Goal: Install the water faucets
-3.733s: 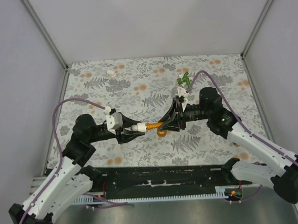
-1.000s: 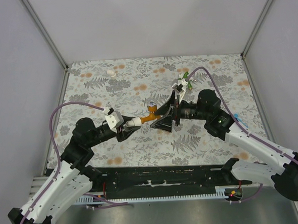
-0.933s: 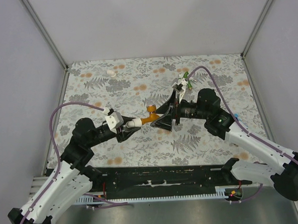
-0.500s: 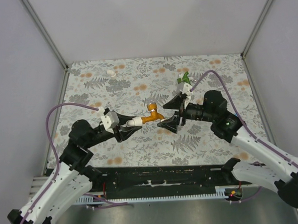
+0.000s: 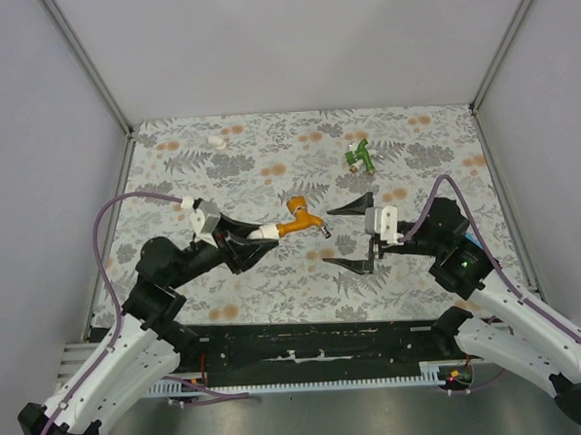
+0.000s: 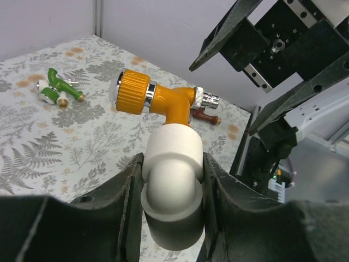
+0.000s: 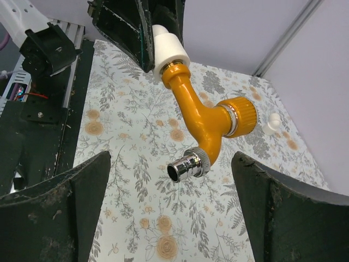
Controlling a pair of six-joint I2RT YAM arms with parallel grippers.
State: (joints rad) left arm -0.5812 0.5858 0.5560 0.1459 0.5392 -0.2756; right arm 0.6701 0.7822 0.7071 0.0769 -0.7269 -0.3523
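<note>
Glossy orange faucet (image 6: 169,101) on smooth white fitting (image 6: 172,158)
The left claw (image 6: 172,185) clamps the rounded fitting; the right claw (image 5: 352,236) gapes, released, facing the chrome spout (image 7: 188,164).

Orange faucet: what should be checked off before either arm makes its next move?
1. Left gripper shut on the white socket that carries the orange faucet: ok.
2. Right gripper open and apart from the orange faucet: ok.
3. Orange faucet fully home in the white socket: cannot tell, the joint hides the thread.
4. Green faucet lying free on the table, nothing over it: ok.
5. Loose white fitting in view at the far left: ok.
</note>
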